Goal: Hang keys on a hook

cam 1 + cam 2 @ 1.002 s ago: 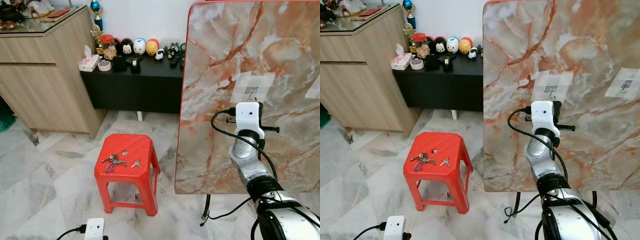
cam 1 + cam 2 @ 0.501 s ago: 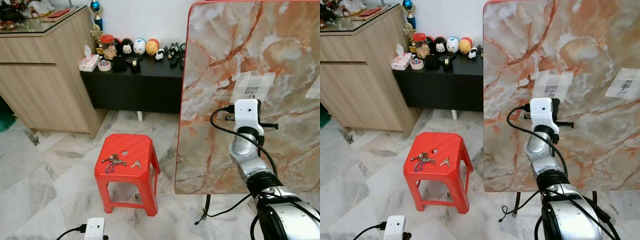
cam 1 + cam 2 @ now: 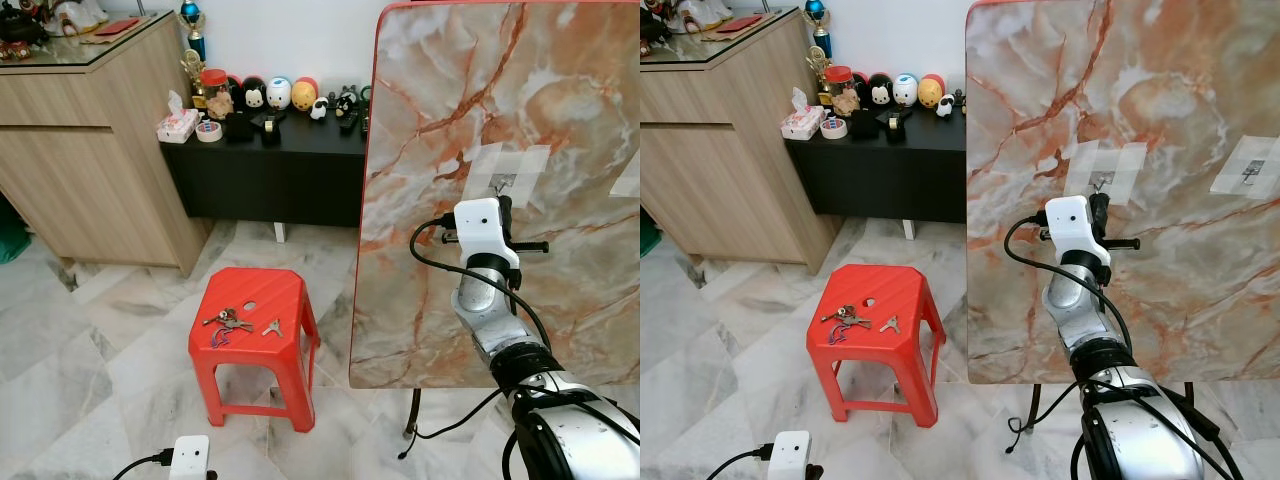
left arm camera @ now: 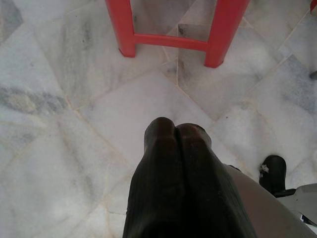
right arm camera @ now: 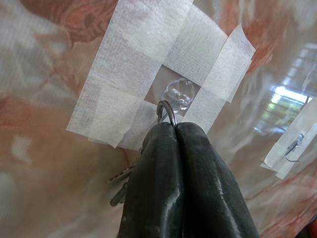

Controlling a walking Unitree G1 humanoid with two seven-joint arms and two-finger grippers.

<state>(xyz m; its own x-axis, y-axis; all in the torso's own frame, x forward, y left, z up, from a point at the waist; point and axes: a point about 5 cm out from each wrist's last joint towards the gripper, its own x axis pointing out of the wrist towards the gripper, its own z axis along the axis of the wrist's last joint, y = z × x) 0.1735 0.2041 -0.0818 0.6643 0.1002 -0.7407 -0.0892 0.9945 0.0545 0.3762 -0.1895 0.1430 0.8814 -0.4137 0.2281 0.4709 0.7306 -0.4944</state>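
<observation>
A: Marble-patterned panel point(image 3: 450, 120), standing upright on a black metal leg. What is fixed to it?

B: A clear plastic hook point(image 5: 177, 92), held under crossed strips of white tape point(image 5: 129, 59) near the panel's middle. A second taped hook point(image 5: 292, 146) sits toward the panel's right edge.

A: State the right gripper point(image 5: 174, 130) position and finger condition.

B: It is raised to the first hook, its fingers pressed together on a metal key ring point(image 5: 167, 111). The ring's loop is at the hook's base; whether it is seated on the hook cannot be told. The keys point(image 5: 120, 184) hang below the fingers against the panel.

A: And the left gripper point(image 4: 173, 134)?

B: It hangs idle, fingers pressed together with nothing between them, above the marble tile floor point(image 4: 59, 148) near the red stool's legs.

A: List surrounding items.

B: The red plastic stool point(image 3: 256, 318) stands left of the panel; on its seat lie another bunch of keys point(image 3: 228, 321) and a single key point(image 3: 271, 327) beside it. Behind it, a black low cabinet point(image 3: 270, 170) carries figurines point(image 3: 279, 93), a tissue box point(image 3: 178, 124) and a tape roll point(image 3: 209, 131). A wooden sideboard point(image 3: 90, 150) stands at its left end.
</observation>
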